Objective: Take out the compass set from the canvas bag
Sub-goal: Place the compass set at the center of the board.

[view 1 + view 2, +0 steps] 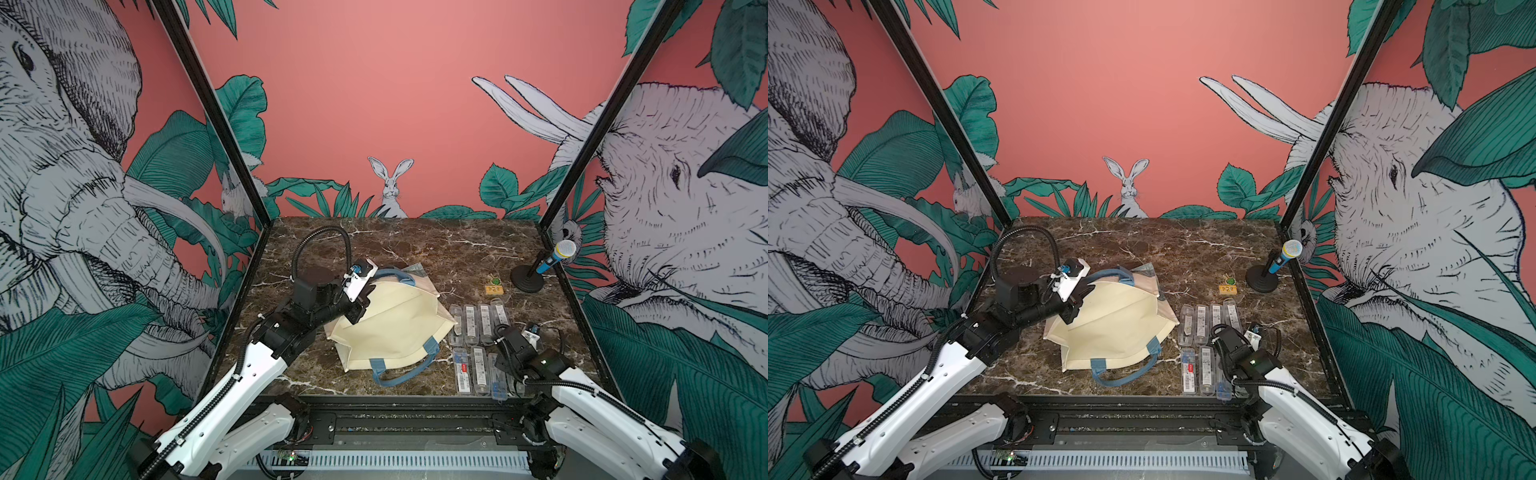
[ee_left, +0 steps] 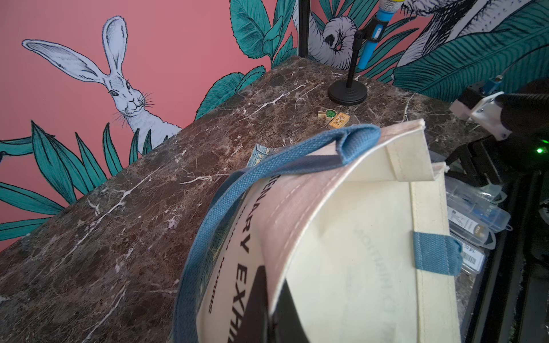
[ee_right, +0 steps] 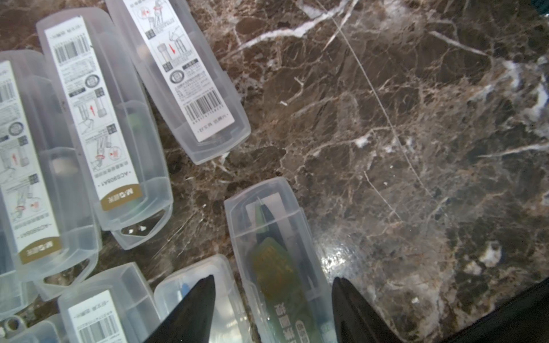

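The step in hand looked like the set-down. The right gripper (image 3: pixel 273 277) hung low over the table (image 1: pixel 415 249) with its jaws apart, astride a compass set (image 3: pixel 267 225) lying flat in its clear case. In the wrist view a sliver of gap showed at each side, so the set appeared released. It lay at the 3 o'clock end of the near row of cases (image 1: pixel 469 320), which sat in two rows at 3 to 4 o'clock of the bag (image 1: pixel 395 328).

The bag stood upright near the table's middle, a little toward 6 o'clock. The left gripper (image 1: pixel 360 309) was clenched on its rim at the bag's 10 o'clock, holding the mouth agape. Both top views showed only cream lining inside; whether another set remained could not be told.

The next move would call for a straight lift, since a neighbouring case lay just beside one finger. A return to the held-open mouth would follow if more were inside.

The table was dark brown marble with white veins, glossy under the light. A microphone (image 1: pixel 557 255) on a round stand stood toward 2 o'clock, with small wooden blocks (image 1: pixel 494 287) near it. A black frame (image 1: pixel 212 116) and a pink mural (image 1: pixel 390 183) of elephants, a rabbit and leaves enclosed the cell.
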